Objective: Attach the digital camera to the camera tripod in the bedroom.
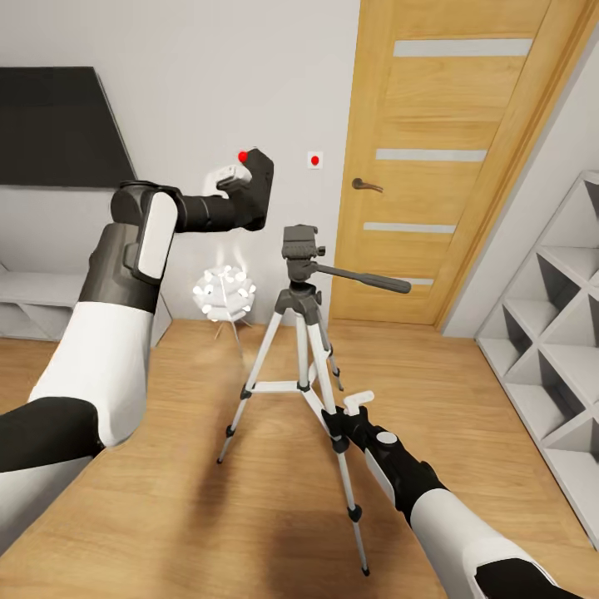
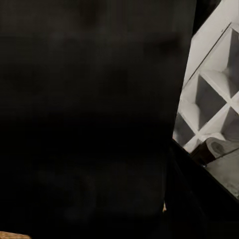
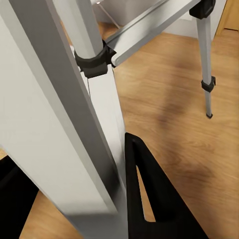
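Observation:
My left gripper (image 1: 240, 178) is raised at chest height and shut on the digital camera (image 1: 259, 198), a chunky black body with a red dot on top. The camera hangs up and to the left of the camera tripod's dark grey head (image 1: 299, 244), a short gap apart. In the left wrist view the camera's black body (image 2: 84, 114) blocks most of the frame. The camera tripod (image 1: 293, 349) stands on the plank floor with its silver legs spread. My right gripper (image 1: 339, 420) is shut on its front leg (image 3: 94, 144), with a black finger (image 3: 142, 199) pressed beside it.
The tripod's pan handle (image 1: 366, 279) sticks out to the right. An oak door (image 1: 433, 166) with frosted strips is behind it. White cube shelves (image 1: 549, 333) line the right wall. A spiky white floor lamp (image 1: 223, 293) stands behind the tripod, and a black TV (image 1: 58, 125) hangs at left.

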Available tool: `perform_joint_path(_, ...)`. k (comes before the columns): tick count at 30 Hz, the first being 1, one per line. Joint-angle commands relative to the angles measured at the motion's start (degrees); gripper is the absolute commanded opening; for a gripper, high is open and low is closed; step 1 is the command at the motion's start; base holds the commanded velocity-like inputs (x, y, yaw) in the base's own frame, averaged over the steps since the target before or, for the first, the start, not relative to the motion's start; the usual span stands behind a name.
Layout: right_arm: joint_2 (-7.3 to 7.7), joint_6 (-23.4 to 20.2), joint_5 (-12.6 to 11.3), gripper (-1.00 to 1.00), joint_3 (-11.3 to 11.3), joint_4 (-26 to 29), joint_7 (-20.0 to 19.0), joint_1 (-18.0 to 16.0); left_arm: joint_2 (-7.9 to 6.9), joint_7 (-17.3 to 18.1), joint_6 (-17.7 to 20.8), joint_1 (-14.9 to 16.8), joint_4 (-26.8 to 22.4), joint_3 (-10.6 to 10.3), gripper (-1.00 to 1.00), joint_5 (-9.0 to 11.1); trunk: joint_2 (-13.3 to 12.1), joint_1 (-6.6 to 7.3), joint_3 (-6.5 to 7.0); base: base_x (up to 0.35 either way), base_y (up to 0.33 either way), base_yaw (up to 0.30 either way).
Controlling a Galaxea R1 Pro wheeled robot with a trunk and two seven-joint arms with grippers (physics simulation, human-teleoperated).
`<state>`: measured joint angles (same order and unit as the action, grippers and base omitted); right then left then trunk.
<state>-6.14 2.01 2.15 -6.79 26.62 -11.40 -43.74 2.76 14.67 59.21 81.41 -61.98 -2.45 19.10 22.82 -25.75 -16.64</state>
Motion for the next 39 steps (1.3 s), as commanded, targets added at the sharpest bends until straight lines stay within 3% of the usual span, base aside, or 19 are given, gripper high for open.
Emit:
perform_joint_path(1,0.03,0.2,0.6,-1.00,-0.6,-2.4,-0.2,0.0,0.03,0.7,0.2,0.9,1.7,-0.6,-1.00,-1.4,0.1,-0.04,-0.11,0.000,0.000,0.000)
perform_joint_path(4,0.00,0.2,0.6,-1.00,-0.6,-2.4,-0.2,0.0,-0.01,0.7,0.2,2.8,7.3,-1.6,-1.00,-4.3,0.1,-0.04,-0.11,0.000,0.000,0.000)
perform_joint_path(11,0.06,0.2,0.6,-1.00,-0.6,-2.4,-0.2,0.0,-0.04,0.8,0.2,4.1,10.3,-1.8,-1.00,-8.0,0.1,-0.04,-0.11,0.000,0.000,0.000)
perform_joint_path(25,-0.01,0.3,0.8,-1.00,-0.6,-2.3,-0.2,0.0,0.13,3.3,0.2,4.6,9.6,-2.0,-1.00,-8.8,0.1,-0.04,-0.11,0.000,0.000,0.000)
perform_joint_path(31,-0.05,0.4,0.8,-1.00,-0.5,-2.3,0.0,0.0,0.22,15.0,0.2,4.6,7.4,-4.0,-1.00,-9.0,0.1,-0.04,-0.11,0.000,0.000,0.000)
perform_joint_path(32,-0.07,0.5,0.8,-1.00,-0.5,-2.3,0.1,0.0,0.22,16.7,0.2,4.6,7.1,-4.8,-1.00,-9.2,0.1,-0.04,-0.11,0.000,0.000,0.000)
perform_joint_path(33,-0.09,0.2,0.7,-1.00,-0.5,-2.3,0.1,0.0,0.08,20.0,0.2,4.6,6.4,-7.7,-1.00,-10.3,0.1,-0.04,-0.11,0.000,0.000,0.000)
perform_joint_path(39,-0.03,0.3,0.9,-1.00,-0.5,-2.3,0.2,0.0,-0.05,20.2,0.2,4.6,4.5,-8.1,-1.00,-10.3,0.1,-0.04,-0.11,0.000,0.000,0.000)
